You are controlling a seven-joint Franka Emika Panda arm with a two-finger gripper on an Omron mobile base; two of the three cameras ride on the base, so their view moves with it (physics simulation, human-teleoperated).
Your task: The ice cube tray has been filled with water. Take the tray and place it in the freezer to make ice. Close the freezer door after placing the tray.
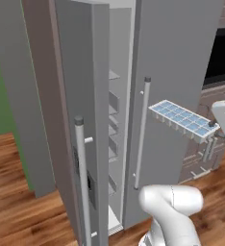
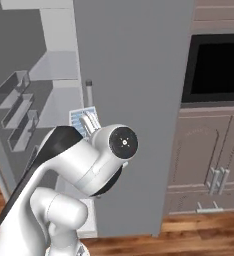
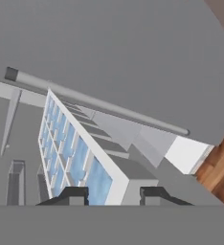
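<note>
Transport step: tray is clamped at its near end by the fingers, held aloft before the plain door, right of the open freezer. Next: tray must be swung left onto a shelf.

White ice cube tray, pale blue grid; grey freezer door.

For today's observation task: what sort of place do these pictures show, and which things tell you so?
Most likely a home kitchen. A tall grey fridge with its freezer open, a built-in oven set in brown cabinets, and an ice cube tray in the gripper all point to it.
</note>
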